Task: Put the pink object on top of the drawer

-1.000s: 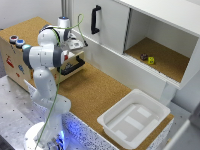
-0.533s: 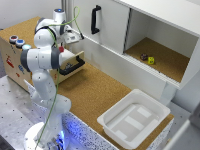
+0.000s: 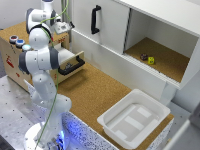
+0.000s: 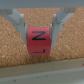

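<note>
In the wrist view my gripper [image 4: 40, 31] is shut on the pink object [image 4: 39, 40], a small reddish-pink block with black marks, held between both fingers above a cork-coloured surface. In the exterior view the gripper [image 3: 63, 26] is at the back of the light wood box [image 3: 14, 62], over its top. The pink object is too small to make out there. The drawer [image 3: 70, 56] stands pulled open below, its black bar handle [image 3: 74, 66] facing the cork floor.
Round pale-rimmed buttons [image 3: 19, 43] sit on the box top at the exterior view's left. The white cupboard [image 3: 112, 30] with a vertical black handle [image 3: 94, 19] stands behind. Its open compartment holds dark red [image 3: 144, 56] and yellow [image 3: 151, 60] pieces. A white tray [image 3: 132, 120] lies at the front right.
The arm has risen and swung back from the drawer area. The gripper now sits higher, over the back of the box top.
</note>
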You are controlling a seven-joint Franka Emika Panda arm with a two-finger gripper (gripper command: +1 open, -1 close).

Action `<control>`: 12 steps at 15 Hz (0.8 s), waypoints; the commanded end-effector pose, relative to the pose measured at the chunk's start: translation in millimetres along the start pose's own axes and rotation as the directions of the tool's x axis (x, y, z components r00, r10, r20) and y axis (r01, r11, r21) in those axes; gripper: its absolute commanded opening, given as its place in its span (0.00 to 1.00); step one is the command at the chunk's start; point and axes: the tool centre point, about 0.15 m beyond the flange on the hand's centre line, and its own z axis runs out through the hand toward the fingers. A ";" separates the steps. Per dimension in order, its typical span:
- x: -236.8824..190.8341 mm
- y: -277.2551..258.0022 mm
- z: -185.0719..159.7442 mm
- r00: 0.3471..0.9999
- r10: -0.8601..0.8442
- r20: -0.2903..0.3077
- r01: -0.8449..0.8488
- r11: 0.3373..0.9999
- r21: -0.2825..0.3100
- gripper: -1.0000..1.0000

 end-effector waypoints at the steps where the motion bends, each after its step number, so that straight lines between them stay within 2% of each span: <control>1: 54.0 7.4 14.1 0.992 0.025 0.122 -0.038 0.994 0.104 0.00; 2: 55.7 6.2 18.0 0.989 0.030 0.143 -0.045 0.994 0.102 0.00; 3: 55.9 4.2 19.3 0.987 0.035 0.154 -0.050 0.994 0.095 1.00; 6: 56.4 0.9 15.2 0.986 0.045 0.158 -0.059 0.995 0.085 1.00; 9: 57.3 1.8 -0.3 0.990 0.070 0.123 -0.079 0.994 0.071 1.00; 12: 48.6 8.3 -19.8 0.990 0.111 0.091 -0.115 0.993 0.030 1.00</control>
